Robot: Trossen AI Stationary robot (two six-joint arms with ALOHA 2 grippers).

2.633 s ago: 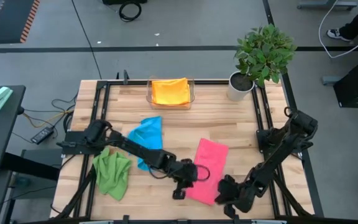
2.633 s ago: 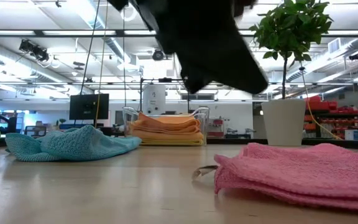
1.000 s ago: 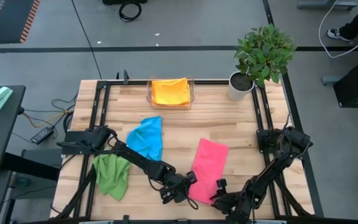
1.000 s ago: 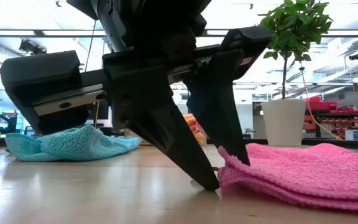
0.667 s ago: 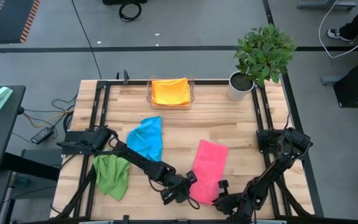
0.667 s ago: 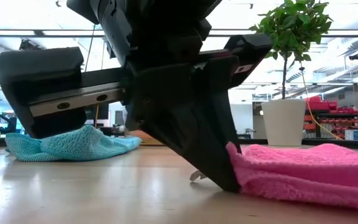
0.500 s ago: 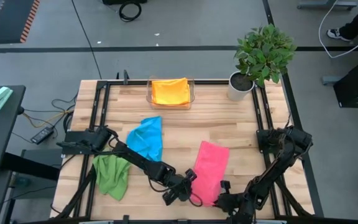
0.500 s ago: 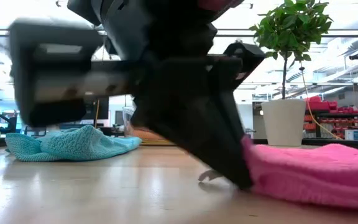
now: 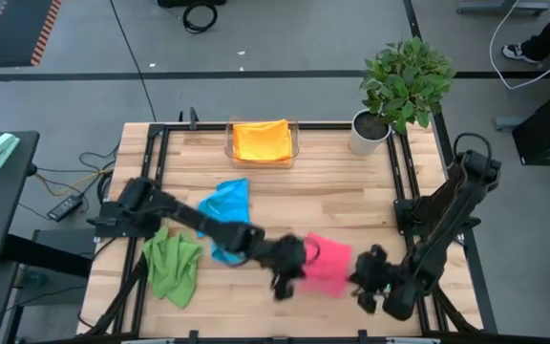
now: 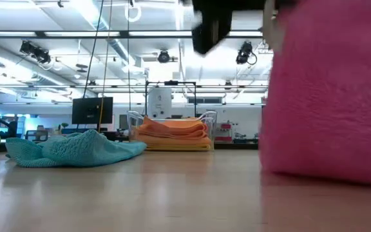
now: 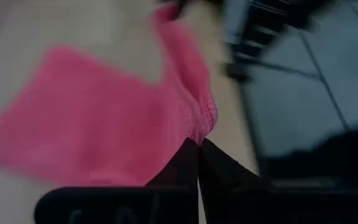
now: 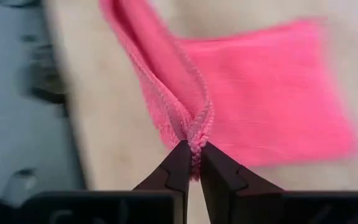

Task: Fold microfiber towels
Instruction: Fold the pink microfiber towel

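A pink towel hangs between my two grippers near the table's front edge. Its near end is raised and its far part lies on the wood. In the low view the pink towel fills the right side, and its lower part reaches down to the table. My left gripper is shut on its near left corner. My right gripper is shut on its near right corner. A blue towel and a green towel lie loose at the left. Orange towels sit folded in the clear tray. My left gripper pinches the pink towel's near left corner between its two fingertips, slanting down from the table's left. The corner is lifted clear and the cloth falls away from it toward the table. My right gripper pinches the near right corner between its two fingertips, where two hemmed edges run together into the fingers. It comes slanting down from the table's right. The corner is lifted clear, and the cloth slopes away below it.
A potted plant stands at the back right. The clear tray sits at the back middle. Bare wood lies between the tray and the pink towel.
Both grippers have shut on the pink towel's near corners, rolled their wrists and risen, moving toward the far edge. The towel's near end has come up off the table while its far part has stayed down.
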